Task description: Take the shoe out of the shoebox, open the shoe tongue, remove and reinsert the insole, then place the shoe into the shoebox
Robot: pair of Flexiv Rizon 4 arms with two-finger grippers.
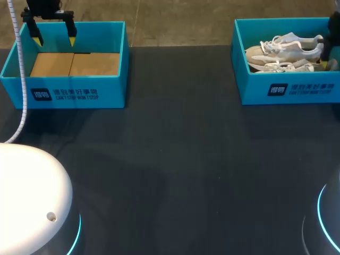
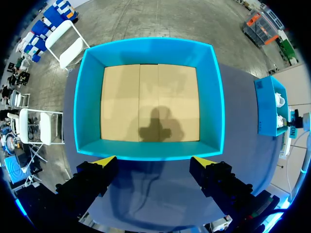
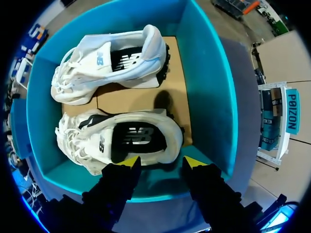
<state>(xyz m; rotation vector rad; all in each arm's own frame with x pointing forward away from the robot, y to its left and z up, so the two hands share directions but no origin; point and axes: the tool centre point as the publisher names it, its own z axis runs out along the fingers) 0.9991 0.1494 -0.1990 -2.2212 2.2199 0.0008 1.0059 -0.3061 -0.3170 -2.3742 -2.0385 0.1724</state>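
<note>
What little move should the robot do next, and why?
Probably lower the right claw straight down onto the heel of the shoe just ahead of it. That claw hangs open above the shoebox, touching nothing, and the shoe lies inside. The left claw is over the other box, which holds no shoe, so it likely can't help yet.
</note>
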